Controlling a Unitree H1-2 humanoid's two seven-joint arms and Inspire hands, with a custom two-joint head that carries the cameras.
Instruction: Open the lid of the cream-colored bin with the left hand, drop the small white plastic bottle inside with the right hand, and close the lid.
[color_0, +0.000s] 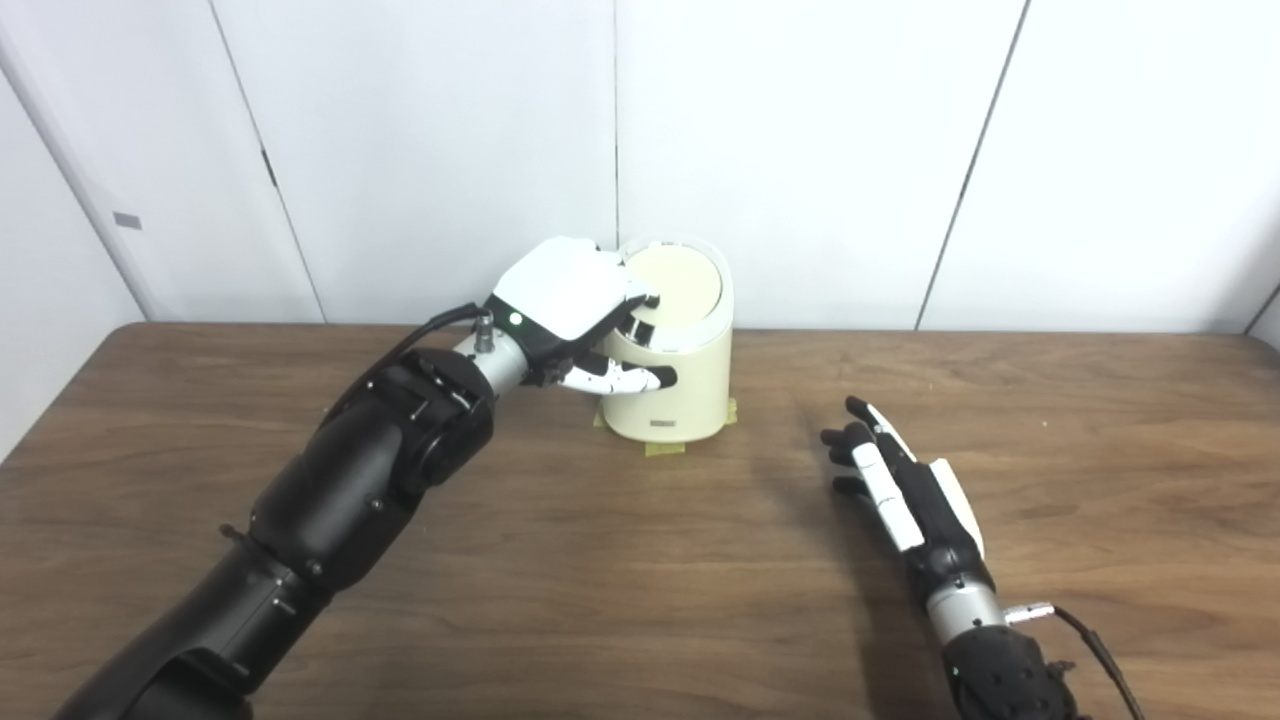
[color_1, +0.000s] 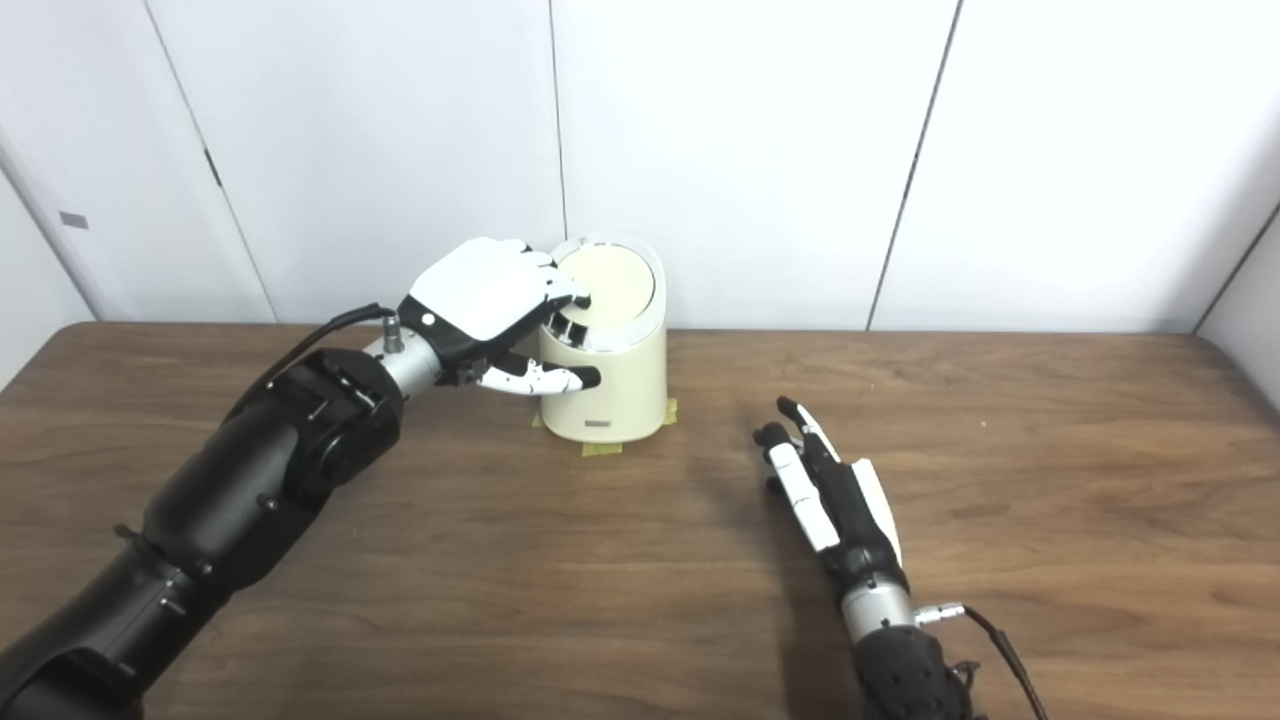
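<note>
On the table (color_0: 640, 600), left hand (color_0: 565, 300) fingers press the bin (color_0: 680, 390) lid (color_0: 675, 285); right hand (color_0: 905, 490) hovers open, empty.

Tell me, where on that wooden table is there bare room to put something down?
Bare wood lies right of the cream-colored round plastic bin, out to the brown wooden table's right edge, and in the near middle between the two arms. It is crowded at the bin's left, where the left hand rests on its lid. The right hand hovers open beside the middle patch.
</note>
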